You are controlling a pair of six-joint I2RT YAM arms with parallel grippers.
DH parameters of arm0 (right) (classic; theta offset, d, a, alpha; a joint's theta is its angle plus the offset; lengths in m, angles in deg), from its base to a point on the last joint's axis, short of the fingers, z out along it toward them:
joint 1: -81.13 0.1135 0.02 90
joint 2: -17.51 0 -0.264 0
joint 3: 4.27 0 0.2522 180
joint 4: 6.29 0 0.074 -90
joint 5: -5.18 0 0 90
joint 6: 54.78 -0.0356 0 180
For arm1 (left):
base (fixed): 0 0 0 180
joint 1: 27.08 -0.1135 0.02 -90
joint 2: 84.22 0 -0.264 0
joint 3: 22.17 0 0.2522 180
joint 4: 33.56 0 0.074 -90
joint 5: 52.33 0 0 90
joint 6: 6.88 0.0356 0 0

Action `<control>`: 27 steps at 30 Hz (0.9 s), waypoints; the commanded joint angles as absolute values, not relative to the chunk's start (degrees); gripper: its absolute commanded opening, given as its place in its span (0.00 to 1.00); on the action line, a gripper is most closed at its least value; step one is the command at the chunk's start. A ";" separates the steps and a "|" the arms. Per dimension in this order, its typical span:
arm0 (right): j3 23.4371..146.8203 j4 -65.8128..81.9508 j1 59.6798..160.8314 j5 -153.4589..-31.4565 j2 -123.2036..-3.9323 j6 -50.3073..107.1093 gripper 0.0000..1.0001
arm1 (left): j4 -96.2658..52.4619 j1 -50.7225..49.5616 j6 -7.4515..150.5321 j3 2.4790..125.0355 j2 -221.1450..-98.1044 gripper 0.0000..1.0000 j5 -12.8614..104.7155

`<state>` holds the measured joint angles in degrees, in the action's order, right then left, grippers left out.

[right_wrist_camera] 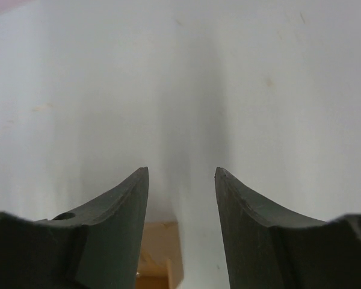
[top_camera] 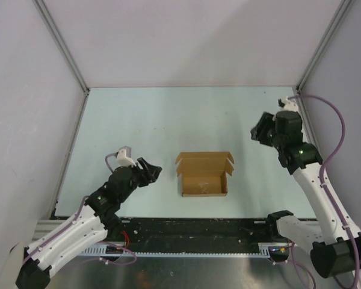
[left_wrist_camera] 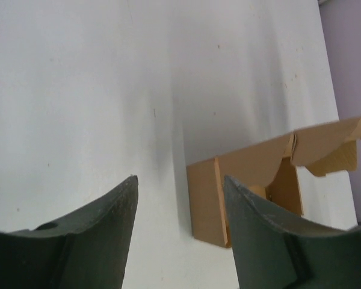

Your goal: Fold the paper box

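The paper box (top_camera: 203,175) sits open-topped mid-table, the left gripper (top_camera: 149,170) at its 9 o'clock and right gripper (top_camera: 257,131) at its 2 o'clock both released (neither touching it), so a one-sided push may just skid it instead of folding it.

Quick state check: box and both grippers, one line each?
paper box: partly folded, walls up, top open, far flaps not tucked in, neither gripper holding it.
left gripper: open, empty, just left of the box, not touching it.
right gripper: open, empty, well off to the box's right.
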<state>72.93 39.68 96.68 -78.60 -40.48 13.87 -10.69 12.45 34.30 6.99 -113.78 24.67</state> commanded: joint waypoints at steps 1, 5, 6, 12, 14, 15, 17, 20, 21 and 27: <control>62.95 40.96 90.81 -81.36 -36.54 4.55 0.48 | -12.94 11.50 36.54 11.89 -120.33 0.61 23.60; 57.05 38.59 89.74 -89.37 -37.50 4.45 0.37 | -16.98 11.50 36.71 11.72 -125.17 0.53 26.41; 55.83 37.37 89.74 -90.17 -37.51 4.19 0.34 | -19.07 11.50 36.63 11.19 -125.96 0.49 27.11; 48.26 32.35 89.83 -98.78 -38.12 4.10 0.11 | -28.48 11.50 36.81 7.33 -127.37 0.31 33.26; 46.33 31.04 89.83 -100.37 -38.65 3.84 0.08 | -30.25 11.50 36.89 6.97 -128.16 0.24 34.67; 45.71 30.51 89.83 -102.03 -39.00 3.93 0.07 | -30.78 11.50 36.98 6.97 -129.21 0.23 34.94; 44.13 28.93 89.92 -103.70 -39.18 3.93 0.06 | -32.18 11.50 37.41 7.23 -130.27 0.18 35.81; 42.81 26.82 90.18 -107.31 -39.35 4.71 0.04 | -33.94 11.50 37.85 8.11 -132.73 0.11 37.22; 42.63 26.46 90.09 -108.53 -39.44 4.89 0.02 | -34.30 11.50 37.86 8.29 -133.26 0.09 37.23; 41.31 22.42 90.27 -113.55 -40.49 5.24 0.00 | -35.79 11.50 38.29 9.34 -136.42 0.04 39.16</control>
